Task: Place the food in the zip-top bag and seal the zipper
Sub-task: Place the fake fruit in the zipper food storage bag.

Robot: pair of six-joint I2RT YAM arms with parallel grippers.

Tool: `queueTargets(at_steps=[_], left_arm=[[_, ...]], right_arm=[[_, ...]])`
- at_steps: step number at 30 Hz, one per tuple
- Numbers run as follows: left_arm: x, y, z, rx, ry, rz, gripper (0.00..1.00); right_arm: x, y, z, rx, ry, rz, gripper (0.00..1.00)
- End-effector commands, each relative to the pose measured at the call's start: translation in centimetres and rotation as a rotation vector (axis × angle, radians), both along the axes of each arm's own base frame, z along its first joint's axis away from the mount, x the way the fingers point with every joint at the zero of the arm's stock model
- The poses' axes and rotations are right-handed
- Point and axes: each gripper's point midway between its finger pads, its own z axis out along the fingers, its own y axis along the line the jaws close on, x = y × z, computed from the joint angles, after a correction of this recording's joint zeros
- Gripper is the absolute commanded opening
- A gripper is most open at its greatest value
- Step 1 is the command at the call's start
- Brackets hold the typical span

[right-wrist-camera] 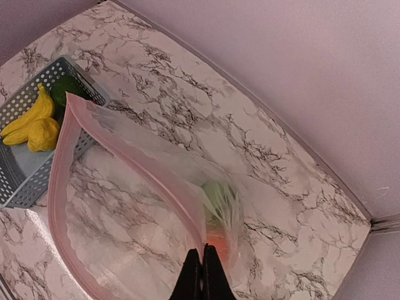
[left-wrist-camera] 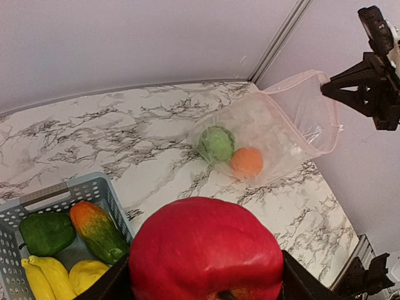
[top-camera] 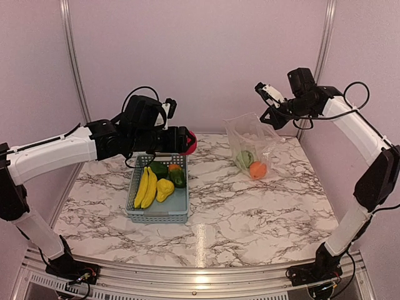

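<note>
Red apple point(left-wrist-camera: 206, 250) clamped in our left end effector point(left-wrist-camera: 203, 287); our right end effector point(right-wrist-camera: 203, 275) pinches the zip-top bag point(right-wrist-camera: 125, 219) — marbled tabletop point(top-camera: 250, 212), lilac walls point(top-camera: 206, 56).

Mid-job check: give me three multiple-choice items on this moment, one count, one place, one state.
1. How many food pieces lie in the zip-top bag? A none; B two; C four.
2. Where is the red apple? A in the bag; B in the basket; C in the left tool.
3. The bag's mouth is: A held up open by the right tool; B sealed; C folded underneath.
Answers: B, green melon and orange show through the plastic; C, the tool clamps it, clear of the basket; A, the tool pinches the rim, mouth gaping.
</note>
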Motion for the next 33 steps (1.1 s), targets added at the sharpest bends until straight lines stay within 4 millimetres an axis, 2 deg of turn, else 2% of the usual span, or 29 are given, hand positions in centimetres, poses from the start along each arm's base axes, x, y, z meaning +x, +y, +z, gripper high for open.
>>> queueTargets(at_steps=[1,7,11,15,19,24,30,32,33], left_arm=[[-0.6,-2.9,7.2,-0.173,-0.153,-0.096,0.57],[-1.0,-6.3,11.4,-0.295,-0.219,-0.175,0.57],[-0.6,-8.5,12.4,-0.343,-0.225,-0.2,0.57],[-0.1,-10.9,12.5,-0.387,-0.212,-0.238,0.56],[0.7,-12.9,11.9,-0.405,-0.198,-0.254,0.56],[1.7,-14.3,10.6,-0.408,-0.181,-0.245,0.55],[3.2,-15.2,7.5,-0.368,-0.124,-0.191,0.55],[3.8,-15.3,6.0,-0.338,-0.106,-0.166,0.58],[4.0,-15.4,6.0,-0.334,-0.109,-0.159,0.6]], right_arm=[[-1.6,2.5,1.3,0.092,0.007,0.081,0.0],[-2.5,4.1,0.9,0.151,0.053,0.135,0.0],[-2.9,4.9,0.9,0.178,0.075,0.156,0.0],[-3.2,5.4,1.0,0.205,0.094,0.174,0.0],[-3.4,5.5,0.9,0.212,0.102,0.177,0.0],[-3.5,5.5,1.4,0.219,0.093,0.175,0.0],[-3.5,5.6,1.3,0.225,0.101,0.175,0.0],[-3.5,5.6,1.3,0.228,0.104,0.177,0.0],[-3.6,5.7,1.4,0.229,0.104,0.178,0.0]])
